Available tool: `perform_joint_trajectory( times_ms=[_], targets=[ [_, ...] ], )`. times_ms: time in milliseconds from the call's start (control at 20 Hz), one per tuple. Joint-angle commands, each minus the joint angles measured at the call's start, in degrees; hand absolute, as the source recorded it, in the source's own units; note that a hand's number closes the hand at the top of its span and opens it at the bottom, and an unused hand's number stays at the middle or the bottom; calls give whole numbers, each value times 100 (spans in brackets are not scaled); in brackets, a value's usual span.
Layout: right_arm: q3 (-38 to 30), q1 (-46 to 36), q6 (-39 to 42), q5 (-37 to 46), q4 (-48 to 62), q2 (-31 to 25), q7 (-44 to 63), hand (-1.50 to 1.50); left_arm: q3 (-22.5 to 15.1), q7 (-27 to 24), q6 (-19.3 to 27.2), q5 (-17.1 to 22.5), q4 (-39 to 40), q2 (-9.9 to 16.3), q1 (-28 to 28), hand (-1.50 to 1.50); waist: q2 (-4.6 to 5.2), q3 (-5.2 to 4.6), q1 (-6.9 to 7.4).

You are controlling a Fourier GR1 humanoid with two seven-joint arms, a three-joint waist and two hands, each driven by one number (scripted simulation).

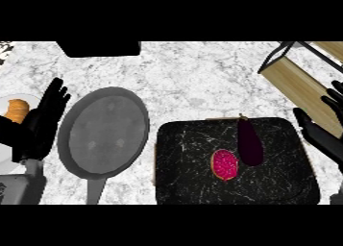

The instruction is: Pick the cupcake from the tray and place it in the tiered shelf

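- Right hand (328,129): at the view's right edge, fingers straight and spread, thumb held apart toward the tray. Holds nothing. It sits just beside the tray's right edge and overlaps the lower wooden board of the tiered shelf (298,81); whether it touches either cannot be told.
- Left hand (38,122): at the view's left, fingers up and relaxed, resting, nothing in it. It lies between the white plate (0,149) and the grey pan (104,132), partly covering the plate.
- Cupcake (226,165): pink-red top with an orange-tan rim, sitting on the black marbled tray (202,187), near its middle. Apart from both hands.
- Eggplant (250,141): dark purple, lying lengthwise on the tray just right of the cupcake, stem toward the far edge.
- Tiered shelf: upper right corner, wooden boards in a black frame, seen tilted.
- Croissant (16,111): orange-brown, on the white plate, beside the left hand's fingers.
- Pan: round, handle pointing toward the near edge.
- Counter (195,81): grey-white marble.
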Motion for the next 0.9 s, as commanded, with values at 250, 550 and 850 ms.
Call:
perform_joint_trajectory(
  times_ms=[250,550,850],
  targets=[
    [602,998,757,243,-2447,-927,2217,-150,30,489,-147,91,-45,40,-363,0,18,-10,123],
    [1297,1020,1909,1219,-2359,-2451,3765,-150,31,524,-269,146,-39,105,-511,0,66,-63,284],
    [1745,331,2968,1820,-2689,-3496,5620,-150,-105,555,-207,74,-2,-57,-649,0,81,-52,406]
  ],
)
